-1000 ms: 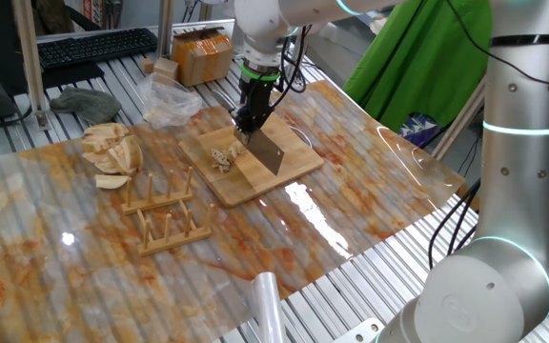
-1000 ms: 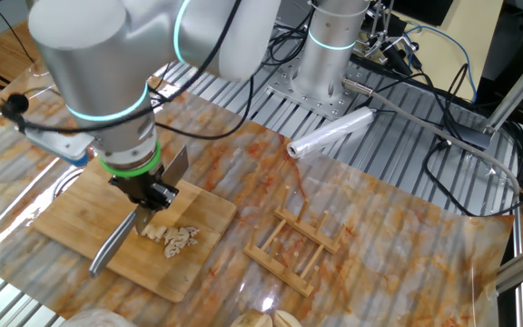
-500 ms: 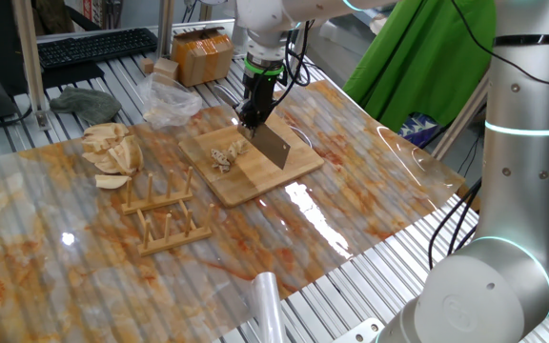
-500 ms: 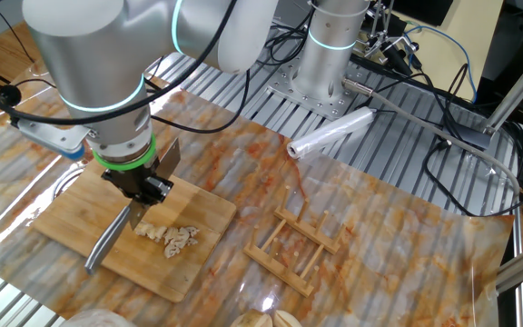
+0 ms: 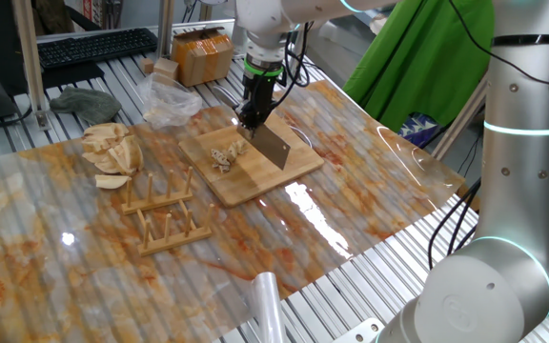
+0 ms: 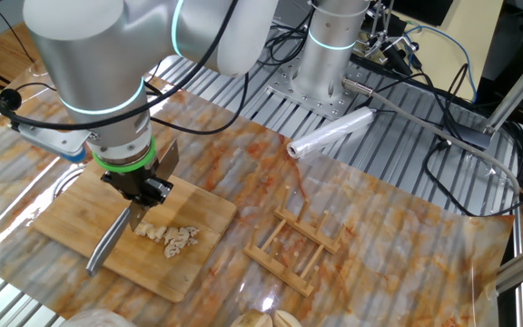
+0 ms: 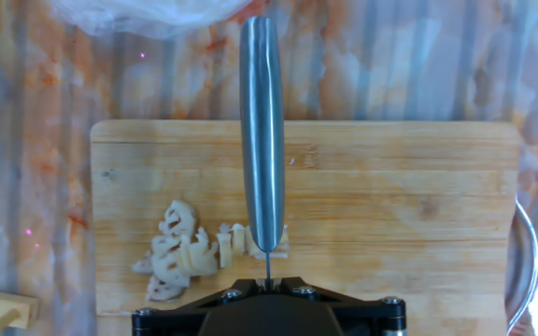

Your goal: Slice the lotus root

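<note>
Trouble could come if the claw (image 6: 140,196), clamped on the cleaver (image 7: 261,140), lets it twist and scatter the lotus root (image 7: 194,254) slices off the board (image 7: 418,224).

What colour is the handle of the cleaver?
Plain silver-grey metal; the cleaver handle shows best in the hand view.

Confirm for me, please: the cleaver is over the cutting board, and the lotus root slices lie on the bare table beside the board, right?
Not quite. The cleaver is over the cutting board, but the lotus root slices lie on the board itself, not on the table, as the hand view shows.
</note>
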Available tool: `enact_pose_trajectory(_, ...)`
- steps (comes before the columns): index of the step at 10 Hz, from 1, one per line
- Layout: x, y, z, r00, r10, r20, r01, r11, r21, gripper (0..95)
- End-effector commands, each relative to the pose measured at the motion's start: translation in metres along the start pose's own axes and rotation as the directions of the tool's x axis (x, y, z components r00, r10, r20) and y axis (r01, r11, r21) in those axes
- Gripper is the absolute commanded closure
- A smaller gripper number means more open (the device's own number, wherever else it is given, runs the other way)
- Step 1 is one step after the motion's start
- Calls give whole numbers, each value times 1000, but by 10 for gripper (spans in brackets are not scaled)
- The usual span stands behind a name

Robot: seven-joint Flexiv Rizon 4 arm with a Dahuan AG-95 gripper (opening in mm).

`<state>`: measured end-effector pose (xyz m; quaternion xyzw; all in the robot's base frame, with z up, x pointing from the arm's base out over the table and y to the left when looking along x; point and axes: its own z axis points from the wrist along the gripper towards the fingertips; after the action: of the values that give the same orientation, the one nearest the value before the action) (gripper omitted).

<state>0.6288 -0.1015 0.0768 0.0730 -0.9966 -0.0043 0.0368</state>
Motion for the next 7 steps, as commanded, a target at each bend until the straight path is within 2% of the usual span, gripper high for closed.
enact_pose_trajectory(1, 0, -1, 1, 1000, -5, 1, 5, 1000, 2, 950)
enact_pose_trajectory(7, -2, -3, 8, 1000, -6, 7, 6, 1000, -6, 950)
